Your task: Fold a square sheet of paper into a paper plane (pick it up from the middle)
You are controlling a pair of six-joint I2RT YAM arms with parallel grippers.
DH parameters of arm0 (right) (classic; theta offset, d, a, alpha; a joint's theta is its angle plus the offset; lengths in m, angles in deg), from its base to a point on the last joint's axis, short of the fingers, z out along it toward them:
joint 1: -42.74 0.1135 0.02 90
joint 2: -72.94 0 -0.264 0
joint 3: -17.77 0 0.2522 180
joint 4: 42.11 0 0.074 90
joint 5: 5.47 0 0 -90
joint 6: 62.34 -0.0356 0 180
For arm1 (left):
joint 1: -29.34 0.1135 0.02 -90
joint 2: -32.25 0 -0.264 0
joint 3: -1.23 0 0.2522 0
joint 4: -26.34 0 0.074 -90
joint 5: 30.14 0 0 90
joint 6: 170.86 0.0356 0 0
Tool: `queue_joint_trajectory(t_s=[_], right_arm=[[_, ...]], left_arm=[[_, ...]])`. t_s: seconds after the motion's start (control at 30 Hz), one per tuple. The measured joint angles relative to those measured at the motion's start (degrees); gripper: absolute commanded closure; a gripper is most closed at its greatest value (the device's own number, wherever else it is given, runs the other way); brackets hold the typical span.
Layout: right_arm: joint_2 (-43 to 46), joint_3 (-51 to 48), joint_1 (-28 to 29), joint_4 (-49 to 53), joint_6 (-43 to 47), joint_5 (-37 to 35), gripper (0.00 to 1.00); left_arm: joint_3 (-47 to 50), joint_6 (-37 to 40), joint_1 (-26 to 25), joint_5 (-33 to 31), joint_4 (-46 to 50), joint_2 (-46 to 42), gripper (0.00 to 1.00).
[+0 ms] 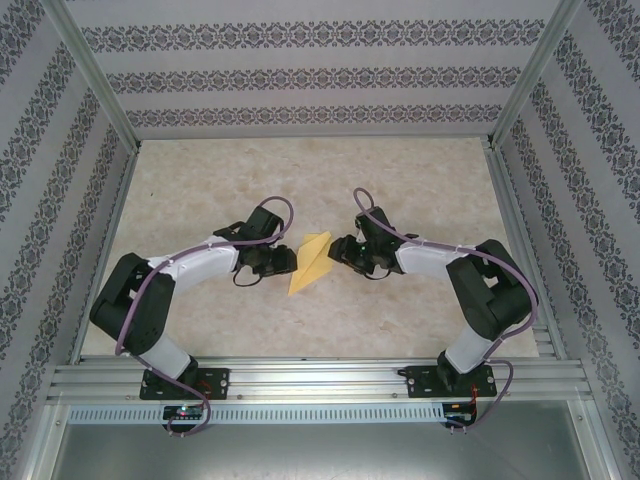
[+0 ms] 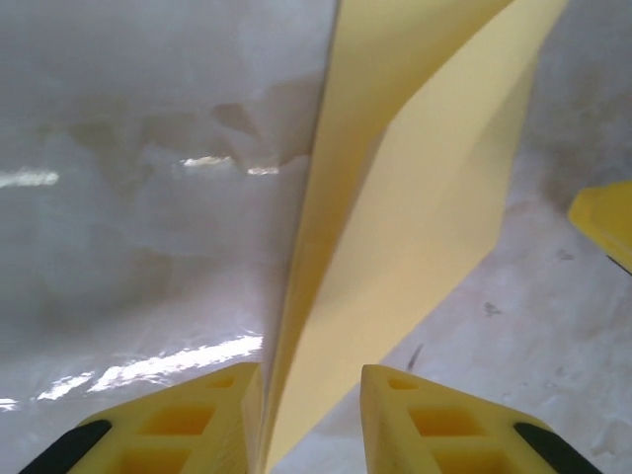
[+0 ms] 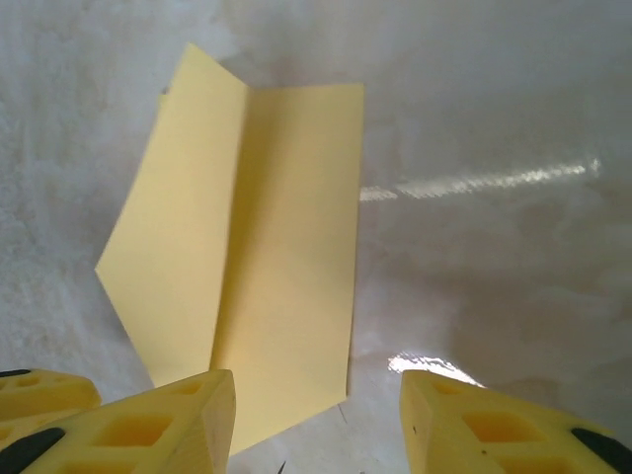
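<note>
Seeing the paper plane (image 1: 310,262) lying on the table (image 1: 200,180), mid-workspace, right between left gripper (image 1: 283,262) and right gripper (image 1: 338,250); long axis running near-left to far-right in the top view, lengthwise crease visible from the right wrist. Reading left gripper (image 2: 311,380) as open: fingers (image 2: 197,420) apart, with the paper plane (image 2: 415,197) running its folded edge down into the gap, close against one finger, not pinched. Reading right gripper (image 3: 316,385) as open too: wide gap, with just the near corner of the paper plane (image 3: 247,257) reaching in beside one finger. No clamp on either side.
</note>
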Motion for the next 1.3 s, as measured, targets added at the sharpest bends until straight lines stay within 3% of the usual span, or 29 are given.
queue_joint_trajectory(t_s=[0.53,1.3], right_arm=[[-1.8,-0.9,3.3,-4.2,-5.3,-0.4,0.57],[-2.9,-1.7,3.7,-5.1,-7.2,-0.9,0.65]], left_arm=[[-1.2,1.1,0.0,-0.9,1.6,5.1,0.68],[-1.6,1.1,0.5,1.0,1.7,6.8,0.76]])
